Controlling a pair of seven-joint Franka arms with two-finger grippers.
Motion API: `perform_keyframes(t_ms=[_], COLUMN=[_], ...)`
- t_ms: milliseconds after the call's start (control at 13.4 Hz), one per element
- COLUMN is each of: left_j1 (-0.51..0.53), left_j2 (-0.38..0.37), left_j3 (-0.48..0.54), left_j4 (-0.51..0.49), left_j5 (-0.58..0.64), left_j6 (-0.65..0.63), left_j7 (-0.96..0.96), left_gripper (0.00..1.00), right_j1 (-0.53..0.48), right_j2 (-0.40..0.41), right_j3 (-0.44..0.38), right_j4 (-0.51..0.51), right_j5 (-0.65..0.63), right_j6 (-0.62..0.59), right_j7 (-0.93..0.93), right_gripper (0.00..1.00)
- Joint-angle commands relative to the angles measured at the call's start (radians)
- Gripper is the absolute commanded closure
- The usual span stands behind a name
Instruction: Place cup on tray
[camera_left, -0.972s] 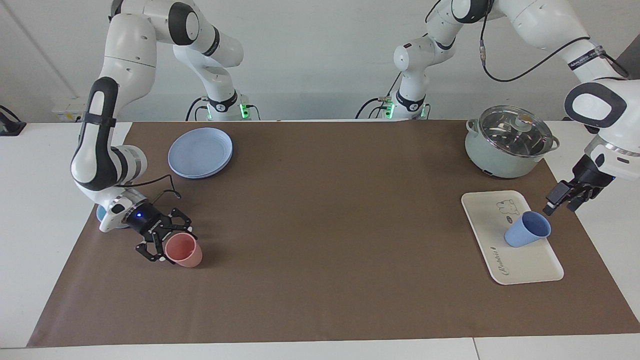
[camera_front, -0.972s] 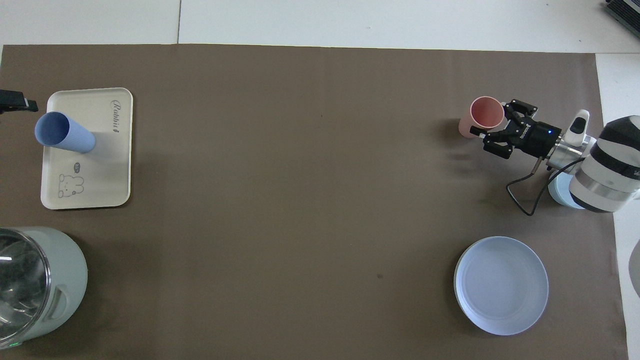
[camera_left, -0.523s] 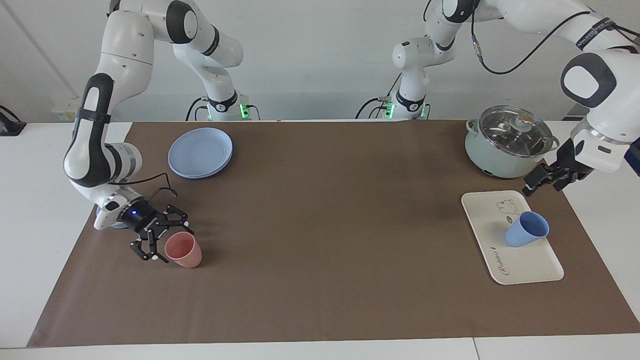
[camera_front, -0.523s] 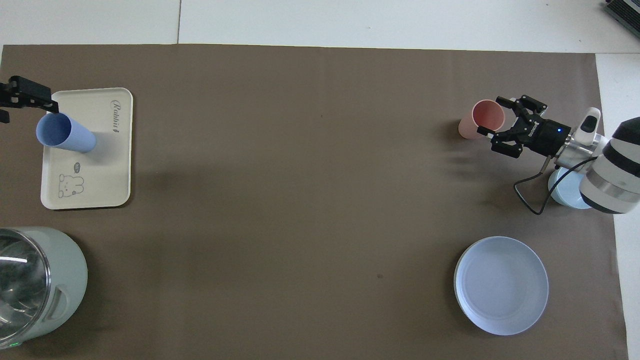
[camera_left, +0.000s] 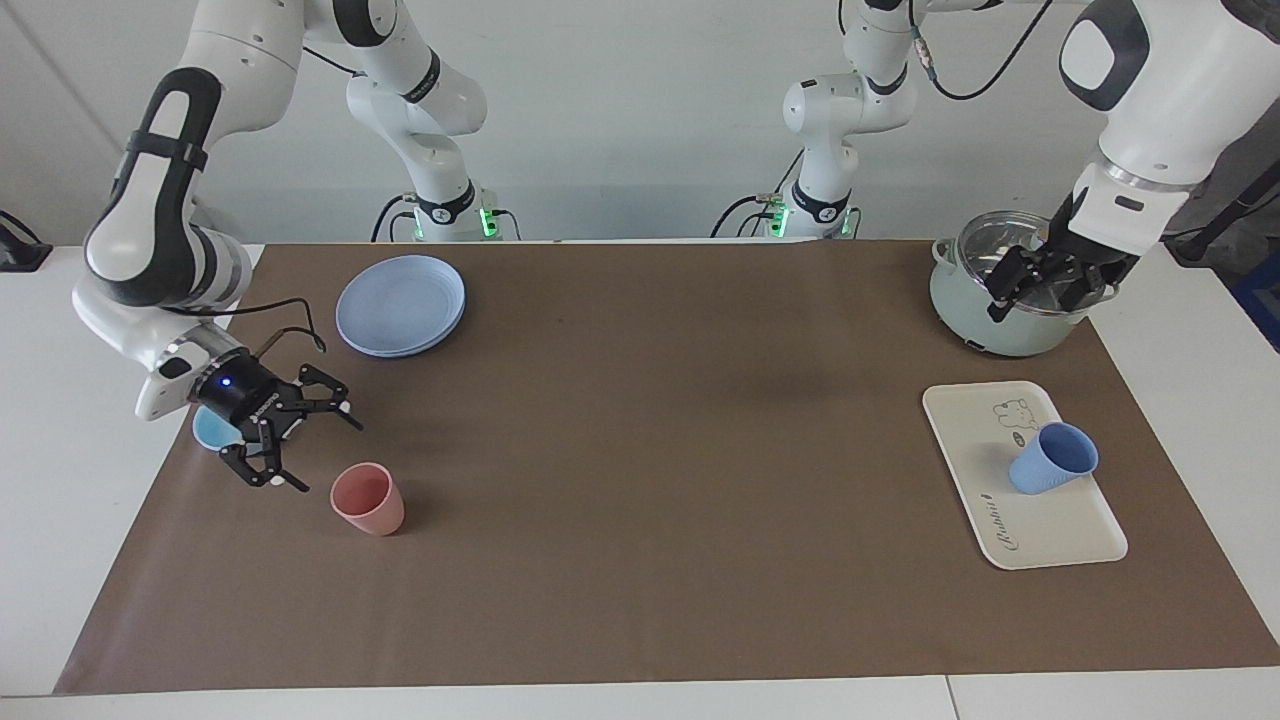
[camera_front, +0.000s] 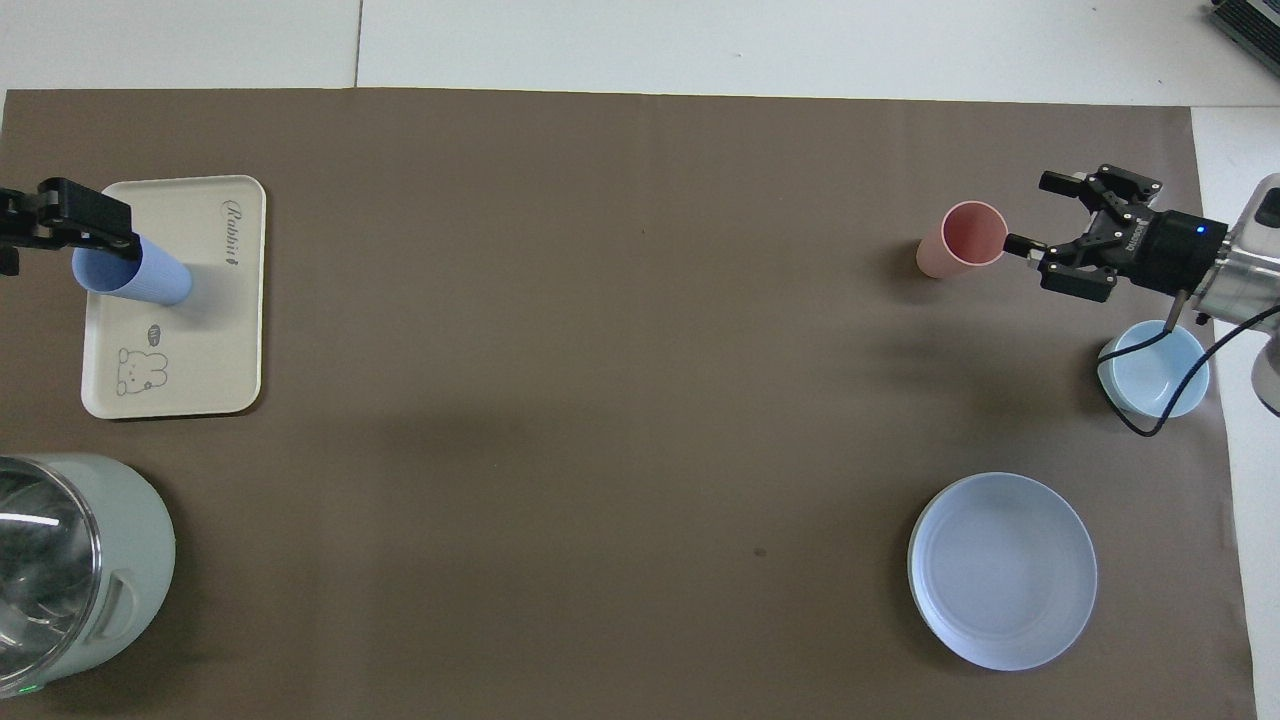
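Note:
The periwinkle-blue cup (camera_left: 1052, 462) stands on the cream-white tray (camera_left: 1040, 535) with the rabbit print, at the left arm's end of the table. It also shows in the overhead view (camera_front: 140, 275), on the tray (camera_front: 205, 330). My left gripper (camera_left: 1040, 283) is open and empty, raised well above the cup and clear of it. In the overhead view it (camera_front: 70, 218) covers the cup's rim. My right gripper (camera_left: 322, 455) is open and empty, raised near the pink cup (camera_left: 368, 498), not touching it.
A pale green pot with a glass lid (camera_left: 965, 300) stands nearer to the robots than the tray. A round blue plate (camera_left: 400, 305) and a light-blue bowl (camera_left: 212, 432) lie at the right arm's end, the bowl under the right wrist.
My left gripper has risen away from the cup, which stays on the tray. My right gripper has risen beside the pink cup, leaving the cup standing.

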Motion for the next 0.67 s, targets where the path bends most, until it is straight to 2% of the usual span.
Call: perform_keyframes(t_ms=[0,150,299,449,598], left_j1=[-0.007,-0.005,-0.004,-0.007,-0.007], left_j2=[-0.076,-0.099,-0.132,-0.133,-0.127], left_j3=[-0.010,-0.011,-0.011,-0.011,-0.011], left_j4=[-0.092,-0.121,-0.184,-0.189,-0.176], left_j5=[0.026,0.026,0.026,0.024,0.016], left_j6=[0.004,-0.019,-0.021,-0.030,-0.029], left_j7=[-0.008,0.012,0.009,0.008,0.009], left_gripper=[0.00,0.00,0.00,0.00,0.00], right_j1=[-0.002,0.006,0.044,0.114,0.171], right_j2=[-0.091,-0.133,-0.195,-0.245,-0.259], right_j3=[0.005,0.006,0.014,0.016,0.017], right_j4=[-0.008,0.020,0.034,0.032,0.032], right_j5=[-0.170,-0.310,-0.524,-0.779,-0.966], right_j6=[0.002,0.007,0.040,0.051,0.051], right_j7=[0.212,0.359,0.566,0.794,0.977], right_gripper=[0.00,0.00,0.00,0.00,0.00])
